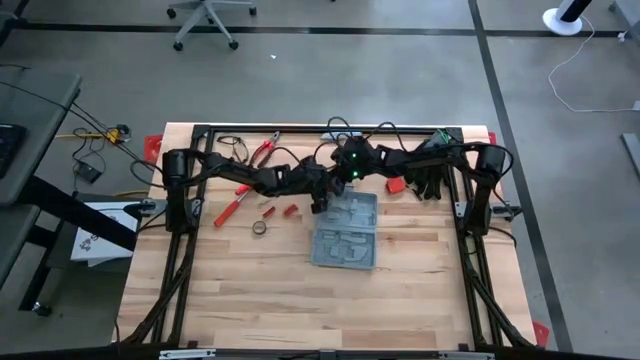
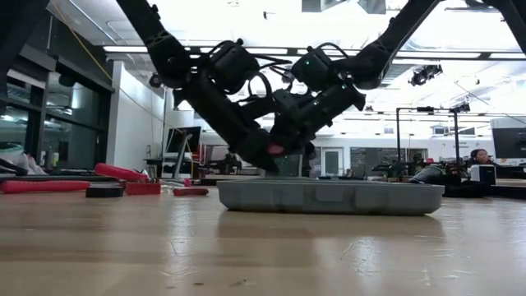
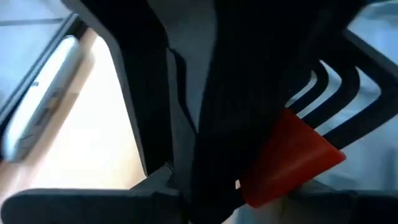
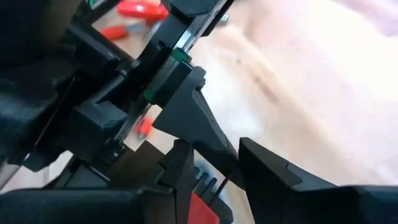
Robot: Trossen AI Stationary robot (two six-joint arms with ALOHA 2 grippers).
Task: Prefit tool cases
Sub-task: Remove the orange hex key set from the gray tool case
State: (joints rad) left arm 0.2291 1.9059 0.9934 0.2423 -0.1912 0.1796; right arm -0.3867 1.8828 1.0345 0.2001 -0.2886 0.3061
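1. The flat grey-blue plastic tool case (image 1: 347,231) lies open on the light wooden table (image 1: 250,300), near the middle. Its grey moulded inside faces up.
2. Both dark arms reach in and meet over the far edge of the case. The left gripper (image 1: 318,203) hangs by the far left corner of the case. The right gripper (image 1: 352,180) is just behind the far edge.
3. In the left wrist view, a red piece (image 3: 289,158) sits right between the dark fingers (image 3: 155,112). It looks like the left gripper is holding it, but I cannot be sure what the piece is.
4. In the right wrist view a bit of red shows between its fingers (image 4: 267,165) too. I cannot tell if the right jaws grip anything or just stand apart.
5. I think the step is to fit a small tool into its slot. To do it well, line the piece up with the right shape in the tray, go down slowly, and let go only when it sits flat.
6. Loose red-handled tools (image 1: 262,152) and a small roll of tape (image 1: 259,228) lie to the left of the case.
7. The arms hide the far slots, so I cannot see which ones are full.
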